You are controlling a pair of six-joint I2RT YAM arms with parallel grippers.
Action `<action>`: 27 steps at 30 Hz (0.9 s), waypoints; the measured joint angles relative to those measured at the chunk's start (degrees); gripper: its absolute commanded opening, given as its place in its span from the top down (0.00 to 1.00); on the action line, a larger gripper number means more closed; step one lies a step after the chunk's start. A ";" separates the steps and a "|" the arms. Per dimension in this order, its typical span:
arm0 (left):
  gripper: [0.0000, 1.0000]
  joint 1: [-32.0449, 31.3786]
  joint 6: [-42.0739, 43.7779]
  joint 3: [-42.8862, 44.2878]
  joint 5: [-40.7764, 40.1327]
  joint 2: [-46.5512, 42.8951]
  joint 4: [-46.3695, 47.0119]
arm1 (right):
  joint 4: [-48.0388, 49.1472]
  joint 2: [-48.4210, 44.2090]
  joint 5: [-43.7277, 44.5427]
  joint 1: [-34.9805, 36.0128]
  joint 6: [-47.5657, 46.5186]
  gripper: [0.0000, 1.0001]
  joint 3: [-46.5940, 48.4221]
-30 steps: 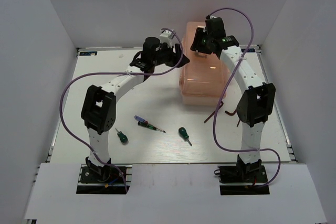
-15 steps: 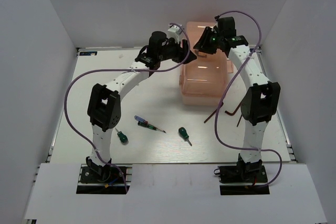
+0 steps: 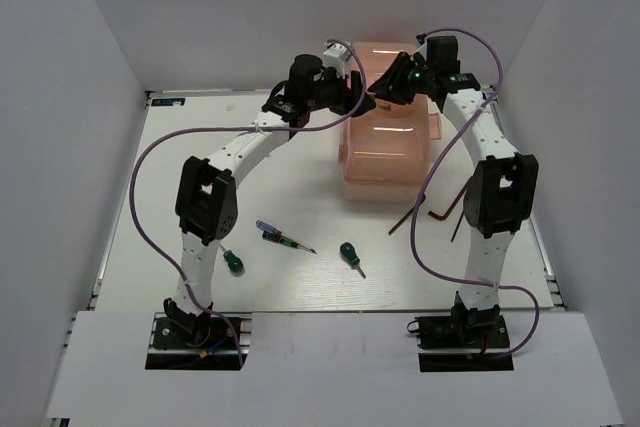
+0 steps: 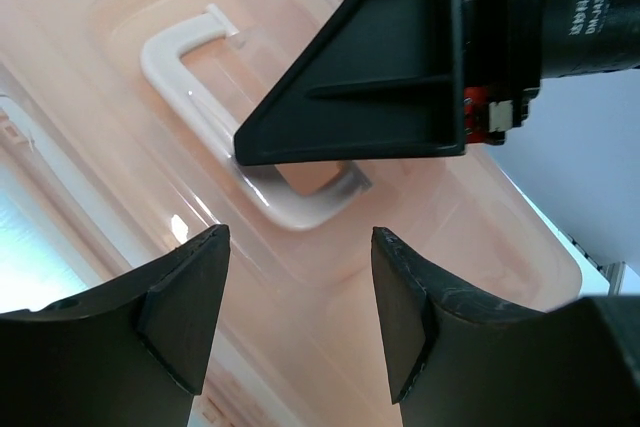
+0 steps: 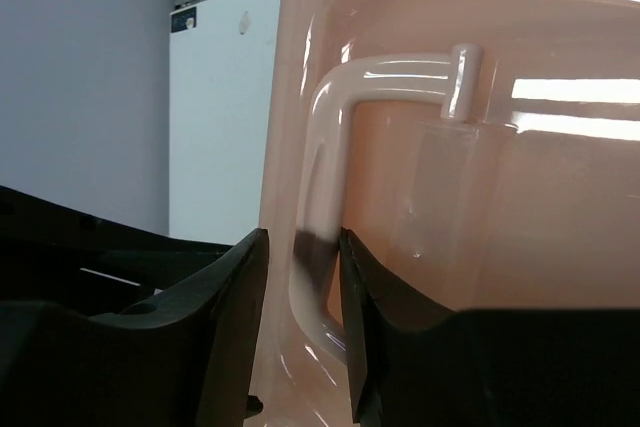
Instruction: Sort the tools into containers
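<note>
The peach-pink toolbox (image 3: 385, 152) stands closed at the back of the table. My left gripper (image 3: 358, 97) hovers open and empty over its lid (image 4: 300, 247), just short of the white lid handle (image 4: 180, 57). My right gripper (image 3: 383, 90) has its jaws narrowly apart astride that handle (image 5: 400, 72), with a slim gap on one side (image 5: 303, 247). One of its black fingers (image 4: 380, 97) shows in the left wrist view. Three green screwdrivers (image 3: 233, 261) (image 3: 349, 254), the blue-and-red screwdriver (image 3: 280, 237) and three hex keys (image 3: 405, 217) (image 3: 445, 212) lie on the table.
White walls enclose the table on the left, the back and the right. Both arms arch over the table towards the toolbox, trailing purple cables (image 3: 150, 162). The hex keys lie close to the right arm's elbow (image 3: 497, 197).
The left gripper has moved closer to the right one over the toolbox lid. The right gripper has turned astride the handle. The tools have not moved.
</note>
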 measured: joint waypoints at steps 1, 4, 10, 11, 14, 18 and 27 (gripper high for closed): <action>0.31 0.00 0.00 0.26 -0.20 0.11 -0.26 | 0.50 0.00 -0.79 -0.26 0.61 0.60 -0.22; 0.31 -0.04 0.00 0.92 -0.98 0.33 -0.94 | 1.75 0.00 -2.99 -1.03 2.32 0.61 -0.61; 0.31 -0.02 -0.04 4.42 -2.29 2.71 -1.73 | 3.82 -0.42 -5.79 -2.14 4.72 0.61 -1.62; 0.31 -0.02 -0.07 4.90 -2.49 3.02 -1.75 | 4.20 -0.44 -6.14 -2.25 5.07 0.61 -1.84; 0.31 -0.02 -0.33 6.47 -2.64 3.96 -2.16 | 5.09 -0.55 -6.97 -2.56 5.90 0.63 -2.49; 0.32 -0.02 -1.16 11.02 -2.32 7.15 -2.29 | 6.08 -0.66 -7.56 -2.71 6.62 0.63 -3.23; 0.52 -0.17 -3.45 14.67 -0.66 10.45 -2.05 | 7.87 -0.66 -8.92 -3.13 8.09 0.63 -4.15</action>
